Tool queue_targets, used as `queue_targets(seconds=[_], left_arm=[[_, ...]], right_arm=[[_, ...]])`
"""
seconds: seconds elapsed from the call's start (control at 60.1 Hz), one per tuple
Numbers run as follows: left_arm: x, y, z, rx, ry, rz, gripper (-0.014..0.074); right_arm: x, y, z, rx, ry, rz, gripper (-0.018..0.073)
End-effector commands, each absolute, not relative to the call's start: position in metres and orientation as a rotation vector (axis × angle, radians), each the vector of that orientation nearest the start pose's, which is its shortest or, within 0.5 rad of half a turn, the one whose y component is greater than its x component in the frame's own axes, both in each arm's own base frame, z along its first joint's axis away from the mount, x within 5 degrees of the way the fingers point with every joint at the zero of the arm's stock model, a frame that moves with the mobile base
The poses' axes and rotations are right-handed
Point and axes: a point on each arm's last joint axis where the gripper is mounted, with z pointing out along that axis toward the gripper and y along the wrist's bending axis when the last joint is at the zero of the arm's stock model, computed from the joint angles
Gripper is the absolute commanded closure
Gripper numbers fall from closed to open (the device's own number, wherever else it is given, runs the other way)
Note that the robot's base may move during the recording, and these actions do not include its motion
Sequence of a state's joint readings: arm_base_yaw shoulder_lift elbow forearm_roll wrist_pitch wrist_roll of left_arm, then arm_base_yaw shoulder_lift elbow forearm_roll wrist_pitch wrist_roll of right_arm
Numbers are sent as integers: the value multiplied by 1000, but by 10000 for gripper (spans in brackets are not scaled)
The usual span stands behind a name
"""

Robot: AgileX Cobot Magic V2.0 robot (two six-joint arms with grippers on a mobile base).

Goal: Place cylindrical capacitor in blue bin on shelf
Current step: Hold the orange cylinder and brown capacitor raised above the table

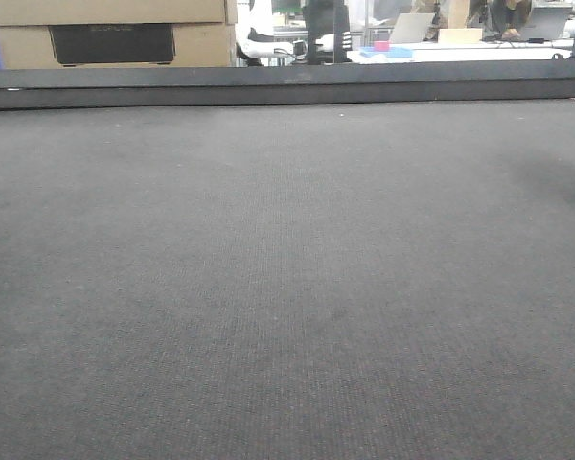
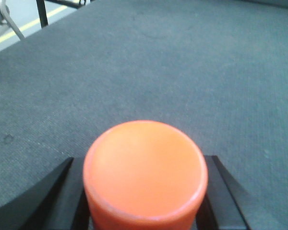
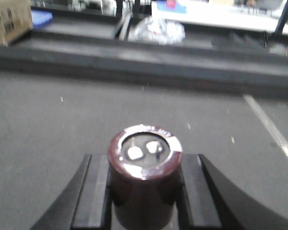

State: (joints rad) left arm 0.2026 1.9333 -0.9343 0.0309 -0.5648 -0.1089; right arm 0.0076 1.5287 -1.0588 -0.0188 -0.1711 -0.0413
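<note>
Since the right gripper [image 3: 144,191] is clamping the cylindrical capacitor [image 3: 145,160] dead centre, axis pointing toward 12 o'clock, that arm is doing the carrying (shelf isn't showing anywhere, but the blue bin is partly in view). Left gripper [image 2: 145,206] is squeezing an orange cylinder [image 2: 145,163] over the tabletop [image 1: 287,287].

On my front camera the light is flat and even across the table [image 1: 287,287], a little grainy, with a soft shadow darkening the far right side and the bright background slightly washed out. My left wrist view is soft up close: the orange cylinder [image 2: 145,172] is blurred and its colour looks overexposed, while the table beyond it is sharper. On the right wrist view the capacitor [image 3: 144,163] catches white glare on its shiny top, and everything behind it is smeared and out of focus.
</note>
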Motion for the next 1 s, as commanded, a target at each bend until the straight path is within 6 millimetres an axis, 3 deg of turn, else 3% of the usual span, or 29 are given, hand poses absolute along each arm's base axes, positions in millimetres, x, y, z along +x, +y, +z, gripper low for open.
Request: queue_targets(seconds=[0.0, 0.299, 0.515, 0.765, 0.981], left_arm=[[383, 73, 182, -202, 1868, 66, 707], [351, 26, 282, -59, 1930, 43, 707], [308, -13, 360, 33, 1964, -1, 707], [243, -23, 405, 67, 1977, -26, 707], [191, -15, 416, 45, 2039, -12, 707]], right_arm=[[353, 2, 337, -62, 1798, -42, 585], [324, 4, 380, -34, 1891, 0, 585], [288, 10, 398, -55, 1963, 22, 585], [232, 22, 398, -109, 1932, 59, 585], [178, 28, 380, -169, 1904, 102, 585]])
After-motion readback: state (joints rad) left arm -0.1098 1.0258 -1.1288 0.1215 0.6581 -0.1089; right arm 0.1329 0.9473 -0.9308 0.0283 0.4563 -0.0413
